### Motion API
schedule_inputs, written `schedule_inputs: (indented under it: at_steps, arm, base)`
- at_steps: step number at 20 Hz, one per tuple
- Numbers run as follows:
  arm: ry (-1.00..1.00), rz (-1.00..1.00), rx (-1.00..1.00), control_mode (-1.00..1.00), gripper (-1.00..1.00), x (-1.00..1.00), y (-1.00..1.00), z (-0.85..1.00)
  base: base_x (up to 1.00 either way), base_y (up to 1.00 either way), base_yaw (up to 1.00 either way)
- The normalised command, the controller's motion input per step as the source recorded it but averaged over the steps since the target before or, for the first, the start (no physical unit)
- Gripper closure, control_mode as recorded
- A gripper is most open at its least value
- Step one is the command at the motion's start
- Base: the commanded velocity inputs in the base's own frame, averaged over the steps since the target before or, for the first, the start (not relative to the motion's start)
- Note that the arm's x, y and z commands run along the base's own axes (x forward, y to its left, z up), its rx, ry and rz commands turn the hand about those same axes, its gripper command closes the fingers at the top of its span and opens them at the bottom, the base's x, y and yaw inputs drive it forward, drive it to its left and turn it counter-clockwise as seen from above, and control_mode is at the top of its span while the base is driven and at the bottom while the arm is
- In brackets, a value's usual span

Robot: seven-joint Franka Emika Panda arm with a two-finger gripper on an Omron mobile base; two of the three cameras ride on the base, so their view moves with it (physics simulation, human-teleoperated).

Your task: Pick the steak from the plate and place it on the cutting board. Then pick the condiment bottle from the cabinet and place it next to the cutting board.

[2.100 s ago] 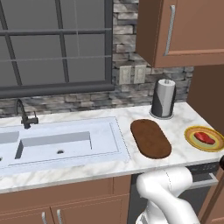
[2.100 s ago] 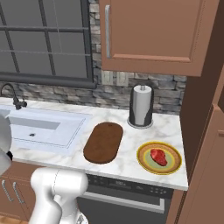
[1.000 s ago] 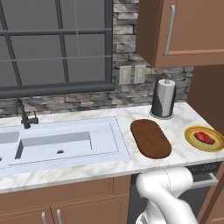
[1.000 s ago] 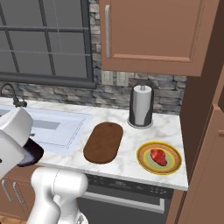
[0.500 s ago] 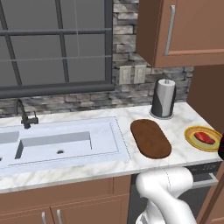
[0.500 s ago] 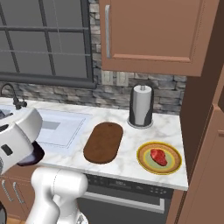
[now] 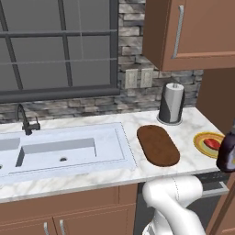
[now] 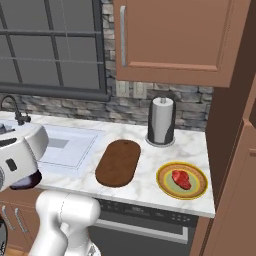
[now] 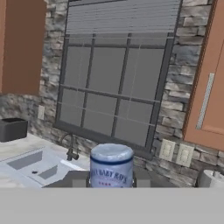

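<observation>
In the left base view the condiment bottle [image 7: 227, 152] hangs at the right edge beside the plate [image 7: 200, 142]; lower right in the right base view the steak [image 8: 181, 179], likely soft and slippery, lies unmoved; the hand view shows the gripper [image 9: 111, 184] clenched around the rigid bottle's neck.

Counter [image 7: 114, 172]: glossy white marble, grey veins. Cutting board [image 7: 158, 144] on it: matt dark wood. Plate [image 8: 182, 180]: smooth glazed ceramic. Steak [image 8: 181, 178]: wet-looking red meat. Cabinet [image 8: 175, 35] above counter: satin brown wood, brushed metal bar handle [image 8: 121, 35]. Backsplash [image 7: 82, 106]: rough stone.
</observation>
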Motion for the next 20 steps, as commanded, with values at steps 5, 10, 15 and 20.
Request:
schedule_inputs:
  at_steps: [5, 10, 15, 20]
  arm:
    - [-0.05, -0.04, 0.10, -1.00, 1.00, 0.32, 0.00, -0.08]
    - [-0.10, -0.01, 0.05, -1.00, 1.00, 0.22, 0.00, -0.18]
    - [-0.15, 0.00, 0.02, -1.00, 1.00, 0.19, 0.07, -0.38]
    - [-0.17, 0.00, 0.00, -1.00, 1.00, 0.21, 0.12, -0.49]
  base:
    - [0.00, 0.00, 0.00]
    - [0.00, 0.00, 0.00]
    - [0.00, 0.00, 0.00]
    - [0.00, 0.00, 0.00]
